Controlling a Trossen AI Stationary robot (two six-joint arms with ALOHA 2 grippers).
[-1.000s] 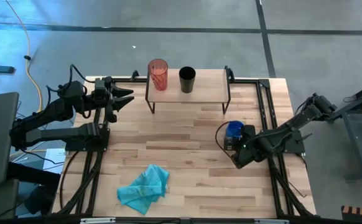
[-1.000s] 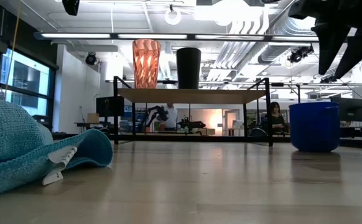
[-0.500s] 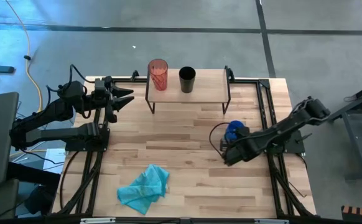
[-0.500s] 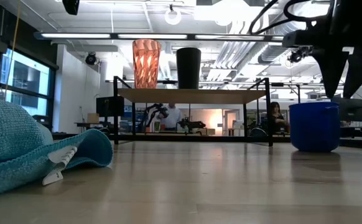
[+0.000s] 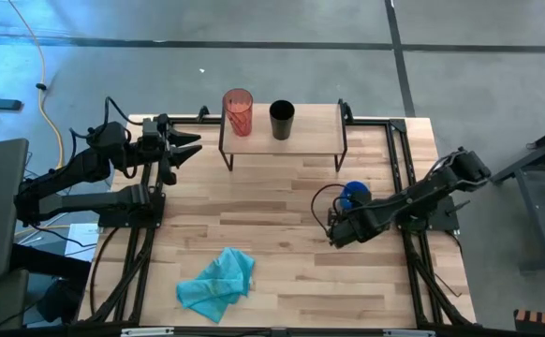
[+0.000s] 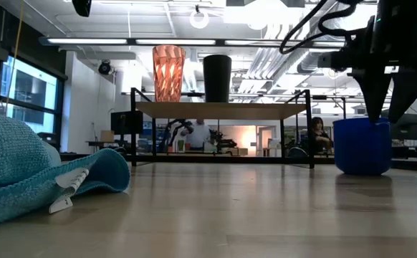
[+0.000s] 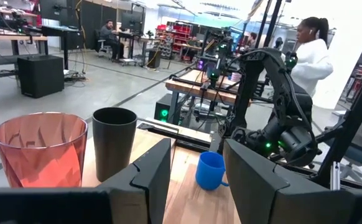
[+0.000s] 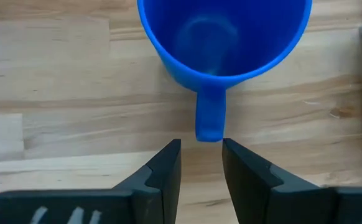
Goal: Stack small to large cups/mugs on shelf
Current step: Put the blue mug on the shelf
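The red ribbed tumbler (image 5: pixel 238 112) and the black cup (image 5: pixel 281 120) stand upright side by side on the left half of the shelf (image 5: pixel 312 131) at the table's far edge. The blue mug (image 5: pixel 352 195) stands upright on the tabletop at the right, its handle (image 8: pixel 209 119) turned toward my right gripper (image 8: pixel 201 157). That gripper is open and points steeply down just above the table, its fingertips short of the handle's end on either side. My left gripper (image 5: pixel 186 148) hangs open and level, left of the shelf, with nothing in it.
A crumpled teal cloth (image 5: pixel 218 284) lies near the table's front edge, left of centre. The right half of the shelf board is bare. Black frame rails (image 5: pixel 399 159) run along the table's sides. People stand in the room beyond the table.
My right gripper has come down and moved toward the table's left, tipping more steeply downward, and now hangs close by the blue mug's handle. The mug and both vessels on the shelf have stayed in place.
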